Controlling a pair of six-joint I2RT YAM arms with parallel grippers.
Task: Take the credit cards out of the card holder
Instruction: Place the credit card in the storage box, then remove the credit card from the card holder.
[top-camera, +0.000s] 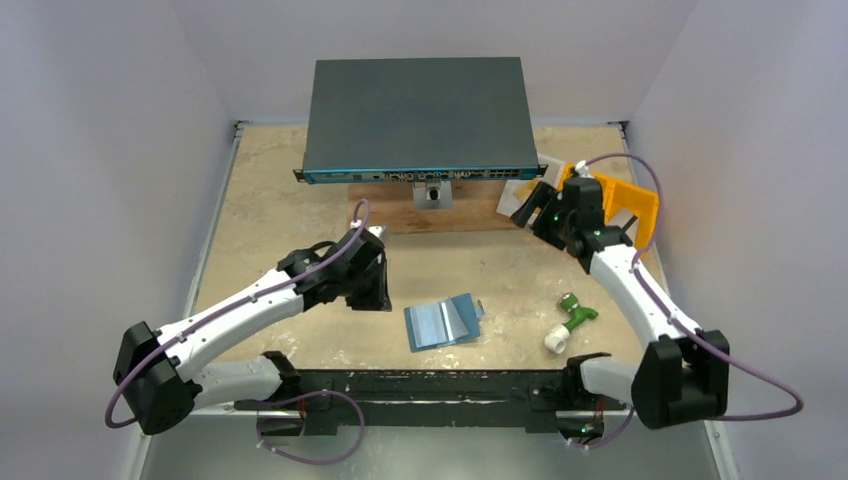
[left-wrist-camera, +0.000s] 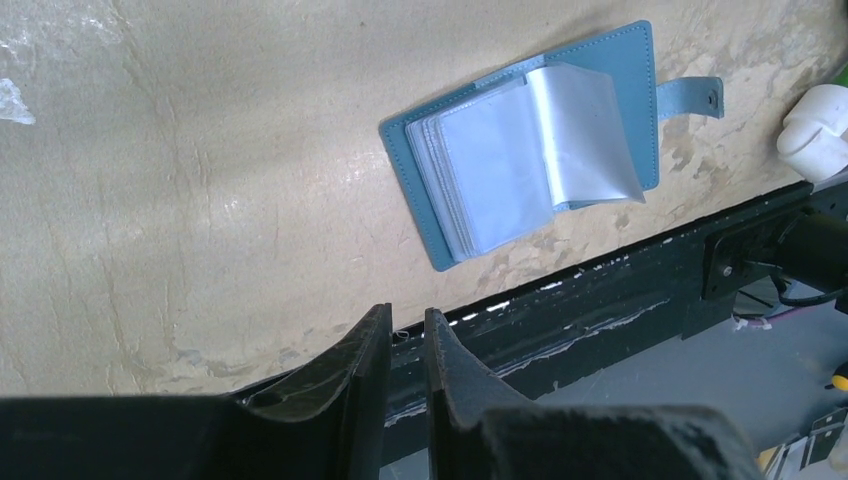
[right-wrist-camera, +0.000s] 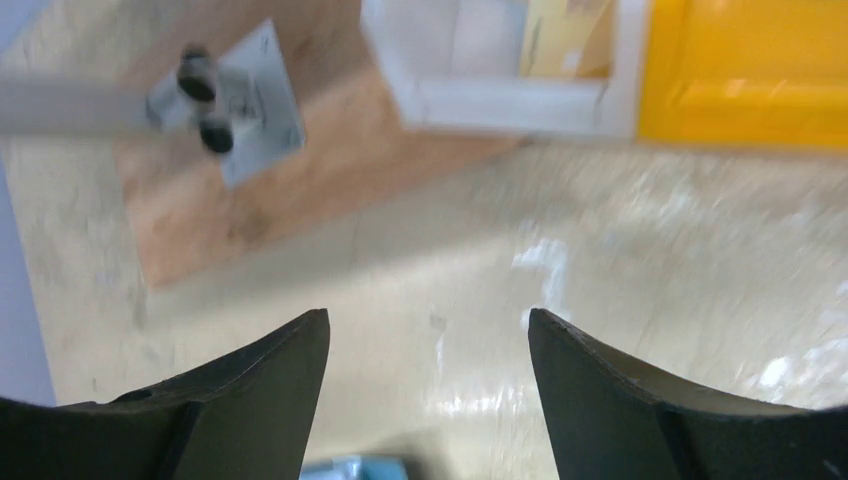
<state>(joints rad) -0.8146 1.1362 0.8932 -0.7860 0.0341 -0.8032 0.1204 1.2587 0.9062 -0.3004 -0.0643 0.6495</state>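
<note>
The card holder (top-camera: 443, 322) (left-wrist-camera: 625, 60) lies open on the table near the front edge, its clear sleeves (left-wrist-camera: 530, 150) fanned up. I cannot tell whether credit cards sit in the sleeves. My left gripper (top-camera: 372, 303) (left-wrist-camera: 408, 315) hangs just left of the holder, apart from it, with only a narrow gap between its jaws and nothing in it. My right gripper (top-camera: 527, 206) (right-wrist-camera: 428, 318) is far off at the back right with its jaws wide and nothing between them. In front of it is a white-rimmed tray (right-wrist-camera: 500, 100) with pale and yellowish flat pieces inside.
A large dark grey box (top-camera: 418, 115) stands at the back on a brown board (top-camera: 400, 215), with a metal bracket (top-camera: 435, 192) (right-wrist-camera: 245, 100) in front. A yellow bin (top-camera: 625, 205) (right-wrist-camera: 745, 70) is back right. A green-and-white fitting (top-camera: 572, 322) lies right of the holder. A black rail (top-camera: 420, 385) runs along the near edge.
</note>
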